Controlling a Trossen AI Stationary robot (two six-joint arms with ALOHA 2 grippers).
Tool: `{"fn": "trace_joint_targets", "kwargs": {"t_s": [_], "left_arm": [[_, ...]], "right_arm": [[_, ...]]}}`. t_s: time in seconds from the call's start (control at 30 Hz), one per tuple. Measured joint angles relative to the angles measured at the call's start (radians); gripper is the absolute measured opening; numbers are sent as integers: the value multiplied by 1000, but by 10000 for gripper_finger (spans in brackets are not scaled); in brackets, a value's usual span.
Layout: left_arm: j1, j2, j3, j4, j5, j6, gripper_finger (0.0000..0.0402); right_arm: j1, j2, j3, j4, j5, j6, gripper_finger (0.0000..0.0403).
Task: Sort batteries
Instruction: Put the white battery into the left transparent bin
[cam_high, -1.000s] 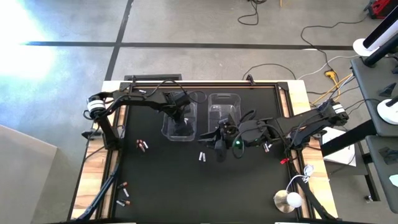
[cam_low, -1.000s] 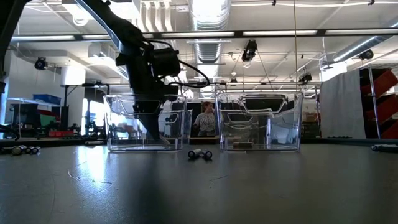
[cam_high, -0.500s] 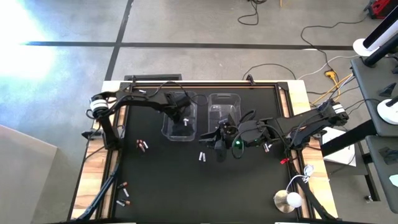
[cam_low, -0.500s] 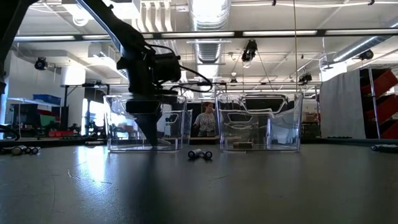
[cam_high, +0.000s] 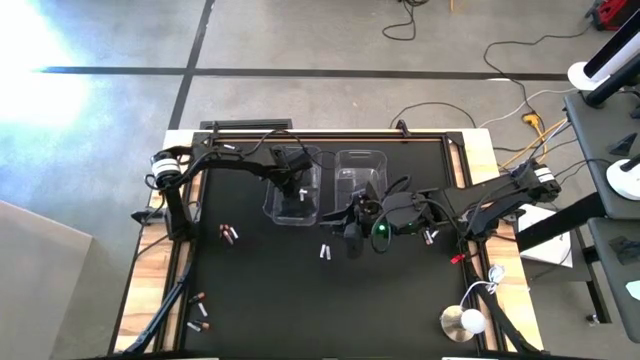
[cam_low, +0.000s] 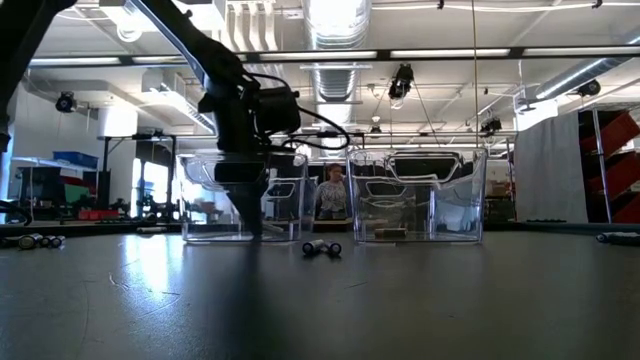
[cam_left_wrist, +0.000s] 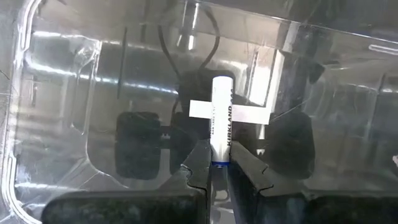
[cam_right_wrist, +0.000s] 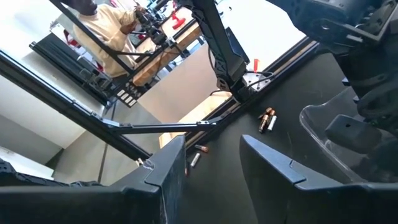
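My left gripper (cam_high: 297, 196) reaches down into the left clear bin (cam_high: 275, 205), shut on a silvery-white battery (cam_left_wrist: 221, 118). In the low view it stands inside that bin (cam_low: 250, 212). My right gripper (cam_high: 352, 228) hovers in front of the right clear bin (cam_high: 360, 165). It is open, and nothing shows between its fingers (cam_right_wrist: 205, 168). Loose batteries lie on the black mat: a white pair (cam_high: 325, 251) in front of the bins, a copper-ended and white cluster to the left, and more near the front left corner (cam_high: 200, 300). My left gripper pinches the battery by one end (cam_left_wrist: 220, 160) between its two fingertips. The fingers come from above, slanting steeply down into the bin, and lie along the battery. The rest of the battery sticks out past the fingertips toward the bin's floor. Whether it touches the floor, I cannot tell.
The two clear bins stand side by side at the mat's far middle (cam_low: 415, 195). A few batteries (cam_high: 430, 236) and a small red clip (cam_high: 455, 258) lie under the right arm. A white round object (cam_high: 462, 322) sits at the front right corner.
My left gripper has rolled about its own axis inside the left bin, still shut on the battery, whose white side now shows from above. The left bin has slid a little toward the right bin. My right gripper has kept still.
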Motion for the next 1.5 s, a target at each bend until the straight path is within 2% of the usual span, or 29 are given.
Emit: {"fn": "trace_joint_targets", "kwargs": {"t_s": [0.4, 0.63, 0.83, 1.13, 1.33, 1.5], "left_arm": [[0, 2, 11, -49, -2, -34, 15], [0, 2, 11, -55, -2, -56, 41], [0, 2, 11, -57, -2, -56, 46], [0, 2, 17, -60, 11, -45, 50], [0, -36, 50, -58, 18, -48, 83], [0, -102, 94, -69, 33, -47, 126]], "right_arm": [[-2, 0, 0, 1, 25, 2, 166], [-11, 0, 0, -5, 61, 11, 188], [-11, 0, 0, -5, 62, 10, 206], [-13, 0, 0, -6, 107, -72, 227], [-13, -1, 4, -8, 145, -92, 235], [3, 1, 51, -12, 173, -185, 235]]}}
